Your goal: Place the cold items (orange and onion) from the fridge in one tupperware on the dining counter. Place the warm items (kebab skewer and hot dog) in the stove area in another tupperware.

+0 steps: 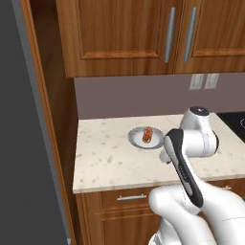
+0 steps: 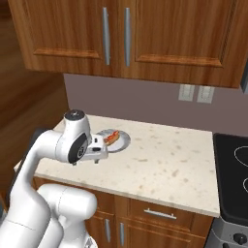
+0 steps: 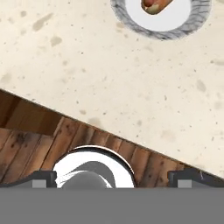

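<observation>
The hot dog [image 1: 148, 135] lies on a small grey-rimmed plate [image 1: 135, 140] on the speckled counter, near the back wall. From the right it shows as the hot dog [image 2: 112, 137] on the plate [image 2: 123, 142]. My gripper [image 2: 98, 159] hangs just in front of the plate on its left side, above the counter and pointing down. The hand view has the hot dog [image 3: 155, 4] at the top edge and my gripper [image 3: 114, 177] open, its fingertips [image 3: 43, 177] wide apart with nothing between them. The orange, onion, kebab skewer and tupperware are out of view.
A black stove top [image 2: 233, 167] adjoins the counter on the right. Wooden wall cabinets [image 1: 143, 33] hang above, and drawers [image 2: 160, 213] sit below the counter edge. A tall dark panel [image 1: 19, 143] stands at the left. Wall outlets [image 2: 196, 93] are behind the counter.
</observation>
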